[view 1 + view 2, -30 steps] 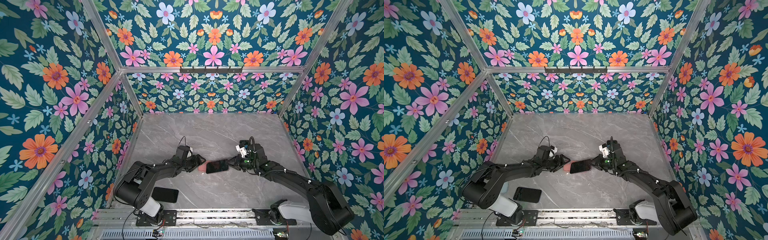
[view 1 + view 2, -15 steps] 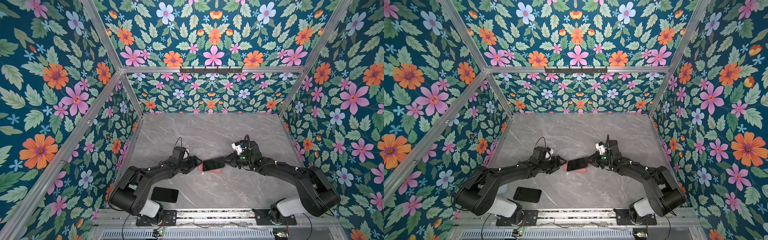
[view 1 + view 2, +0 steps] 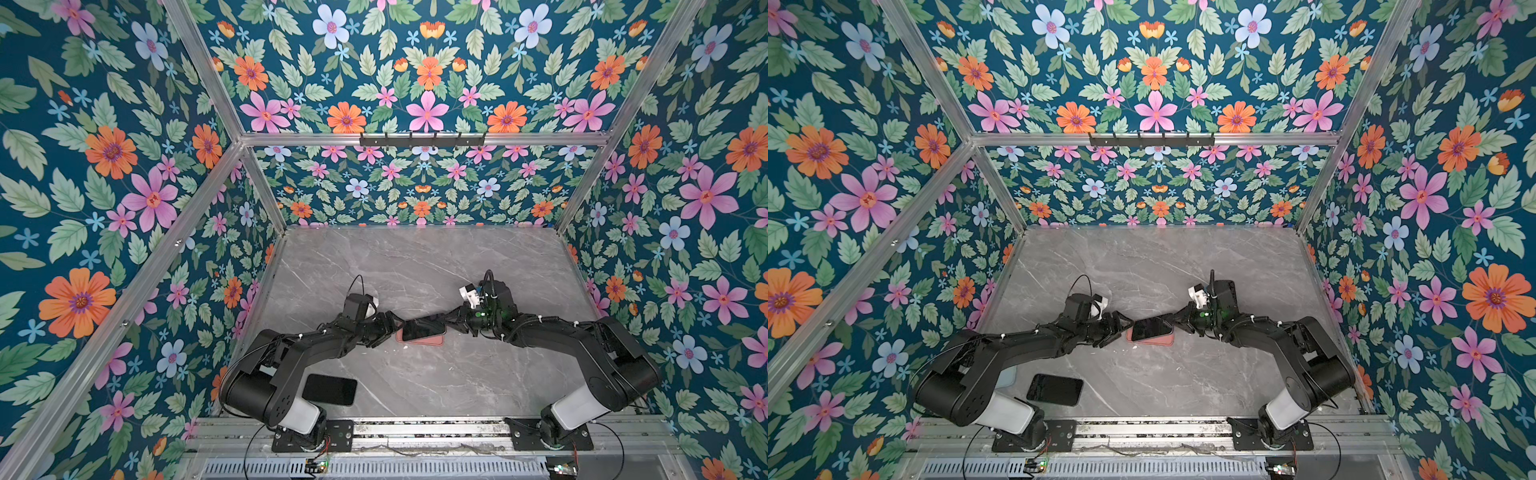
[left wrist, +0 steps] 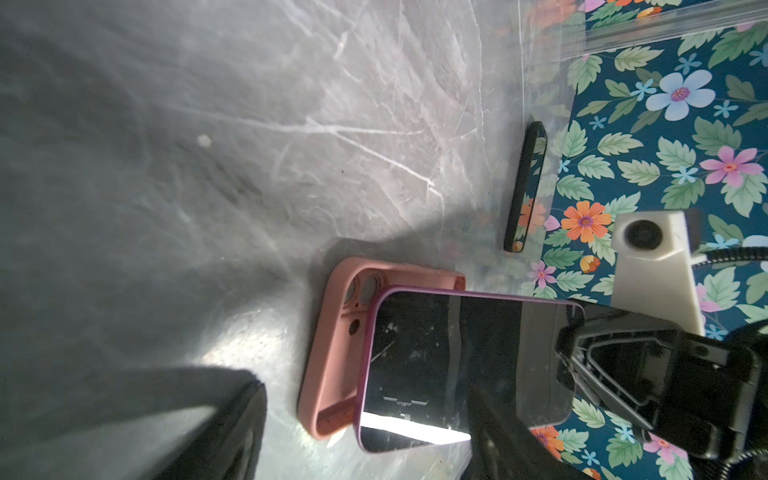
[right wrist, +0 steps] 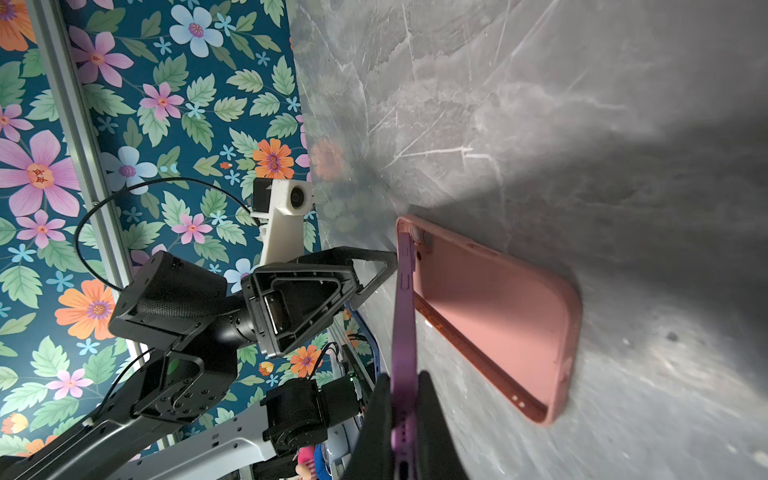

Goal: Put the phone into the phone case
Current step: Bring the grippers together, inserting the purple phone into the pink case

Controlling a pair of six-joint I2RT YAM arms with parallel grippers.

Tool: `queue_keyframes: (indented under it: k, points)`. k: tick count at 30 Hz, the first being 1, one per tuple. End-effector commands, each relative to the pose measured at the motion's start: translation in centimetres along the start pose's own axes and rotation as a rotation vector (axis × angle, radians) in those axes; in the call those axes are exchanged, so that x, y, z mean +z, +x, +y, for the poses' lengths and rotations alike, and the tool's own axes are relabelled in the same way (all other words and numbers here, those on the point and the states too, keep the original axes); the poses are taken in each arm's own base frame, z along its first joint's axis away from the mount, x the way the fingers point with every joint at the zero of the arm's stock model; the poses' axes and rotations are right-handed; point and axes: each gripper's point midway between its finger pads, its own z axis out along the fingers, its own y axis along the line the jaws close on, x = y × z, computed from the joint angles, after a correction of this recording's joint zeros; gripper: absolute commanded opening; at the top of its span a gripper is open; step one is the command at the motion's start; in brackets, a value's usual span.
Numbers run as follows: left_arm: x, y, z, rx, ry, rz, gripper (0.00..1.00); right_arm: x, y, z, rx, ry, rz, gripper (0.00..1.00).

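Now pinched by one short end in the right gripper (image 3: 448,323), purple-rimmed black-screened phone (image 3: 424,328) tilted over the pink silicone phone case (image 3: 422,342), flat on the grey marble worktop (image 3: 415,266); left gripper (image 3: 391,329) spread wide just beside the opposite end

Both arms lie low over the table, stretched toward the middle so the two grippers nearly meet tip to tip. The left arm (image 3: 307,345) reaches in from the left, its forearm almost level. The left gripper (image 3: 390,328) has its jaws spread wide, the tips just beside one end of the phone (image 4: 436,357). The right arm (image 3: 561,328) comes in from the right, and the right gripper (image 5: 403,399) is pinched tight on the phone's other end, holding it tilted.
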Motion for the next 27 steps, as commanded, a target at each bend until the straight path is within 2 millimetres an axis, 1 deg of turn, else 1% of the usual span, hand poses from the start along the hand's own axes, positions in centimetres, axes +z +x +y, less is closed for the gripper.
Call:
queue_keyframes:
  k: [1,6,15,17,27]
  points:
    - [0.2,0.5,0.8,-0.024,-0.021,0.016,0.78,0.2,-0.3,1.3,-0.031,-0.054,0.004,0.0]
    - [0.5,0.8,1.1,-0.034,-0.016,0.028,0.76,0.5,-0.4,0.8,-0.026,-0.052,0.007,0.0]
    - [0.6,0.9,0.8,-0.034,-0.002,0.032,0.75,0.9,-0.6,0.5,-0.032,-0.058,0.006,0.0]
    - [0.6,0.9,0.9,-0.037,-0.003,0.035,0.75,1.4,-0.4,-0.6,-0.013,-0.04,0.019,0.0]
    - [0.7,0.8,0.6,-0.039,0.009,0.032,0.75,2.0,-0.1,-1.6,-0.004,-0.039,0.022,0.0]
